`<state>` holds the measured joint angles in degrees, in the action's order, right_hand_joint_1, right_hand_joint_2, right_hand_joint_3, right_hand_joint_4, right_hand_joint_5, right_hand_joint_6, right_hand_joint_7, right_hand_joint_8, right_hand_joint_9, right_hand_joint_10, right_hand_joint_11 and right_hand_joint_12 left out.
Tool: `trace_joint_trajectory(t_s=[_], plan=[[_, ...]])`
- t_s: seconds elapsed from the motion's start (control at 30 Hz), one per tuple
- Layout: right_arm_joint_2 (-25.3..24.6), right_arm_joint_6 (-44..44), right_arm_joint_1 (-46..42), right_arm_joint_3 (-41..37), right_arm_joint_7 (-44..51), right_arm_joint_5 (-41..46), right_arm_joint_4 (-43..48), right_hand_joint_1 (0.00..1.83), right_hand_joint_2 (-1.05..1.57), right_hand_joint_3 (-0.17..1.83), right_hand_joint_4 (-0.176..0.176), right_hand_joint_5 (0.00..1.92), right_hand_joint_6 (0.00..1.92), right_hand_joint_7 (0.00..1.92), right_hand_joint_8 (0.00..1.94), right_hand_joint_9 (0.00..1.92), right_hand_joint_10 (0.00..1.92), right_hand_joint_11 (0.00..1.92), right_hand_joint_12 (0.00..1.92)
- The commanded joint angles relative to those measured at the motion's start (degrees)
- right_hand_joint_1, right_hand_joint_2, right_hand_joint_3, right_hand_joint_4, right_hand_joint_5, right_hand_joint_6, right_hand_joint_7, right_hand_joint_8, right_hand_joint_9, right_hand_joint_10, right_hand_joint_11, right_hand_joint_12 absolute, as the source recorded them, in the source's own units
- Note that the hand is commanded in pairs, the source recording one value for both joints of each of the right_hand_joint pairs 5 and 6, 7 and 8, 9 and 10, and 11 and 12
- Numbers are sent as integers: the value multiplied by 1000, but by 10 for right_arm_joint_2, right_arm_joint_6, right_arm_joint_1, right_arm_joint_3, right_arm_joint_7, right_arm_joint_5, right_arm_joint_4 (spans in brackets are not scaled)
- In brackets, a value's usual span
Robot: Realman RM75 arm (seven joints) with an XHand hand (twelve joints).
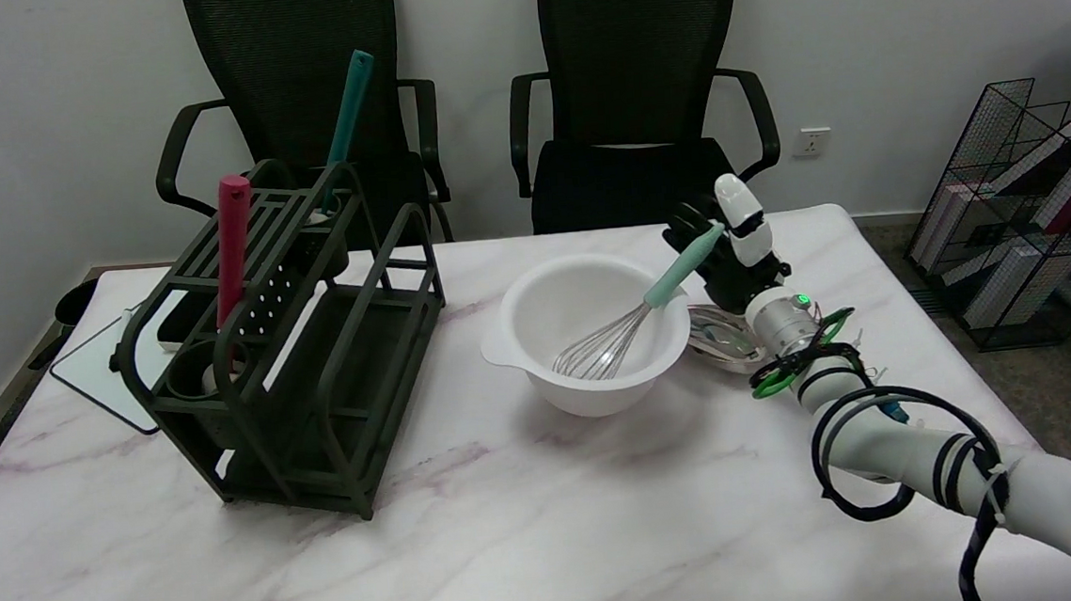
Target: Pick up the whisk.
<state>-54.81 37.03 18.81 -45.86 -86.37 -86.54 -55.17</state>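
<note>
The right hand [730,249] sits against the whisk [636,317] handle; grip unclear. Light, stiff, springy wires: hold the handle.

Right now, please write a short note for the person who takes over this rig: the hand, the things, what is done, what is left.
Right hand: at the upper end of the whisk's mint handle; whether the fingers grip it I cannot tell.
Whisk: leaning in the white mixing bowl, wire head at the bottom, handle over the right rim.
Done: the hand has reached the handle.
Left: confirm the grasp, lift the whisk out.
</note>
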Motion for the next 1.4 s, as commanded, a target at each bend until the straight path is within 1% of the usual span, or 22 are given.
trace_joint_trajectory(t_s=[0.03, 0.17, 0.27, 0.5, 0.87, 1.1, 1.17, 1.4], plan=[[-19, 18, 16, 5, -12, 2, 7, 897, -14, 649, 0, 168, 168, 433, 433, 426, 426, 418, 418], [-19, 30, 10, 8, -6, 11, 7, 894, 47, 644, 0, 222, 222, 460, 460, 446, 446, 432, 432], [-18, 38, 6, -1, -12, 2, 5, 861, 153, 644, 0, 280, 280, 493, 493, 462, 462, 414, 414], [-18, 39, -11, -13, -12, 3, -2, 849, 211, 668, 0, 329, 329, 518, 518, 465, 465, 338, 338], [-19, 37, -38, -20, -12, 3, -34, 819, 273, 682, 0, 292, 292, 531, 531, 430, 430, 167, 167], [-19, 36, -45, -33, -39, 12, -60, 804, 321, 670, 0, 284, 284, 522, 522, 413, 413, 149, 149], [-18, 35, -51, -50, -53, 0, -70, 802, 338, 662, 0, 280, 280, 518, 518, 410, 410, 148, 148], [-10, 31, -57, -60, -59, 3, -105, 792, 412, 643, 0, 293, 293, 510, 510, 398, 398, 137, 137]])
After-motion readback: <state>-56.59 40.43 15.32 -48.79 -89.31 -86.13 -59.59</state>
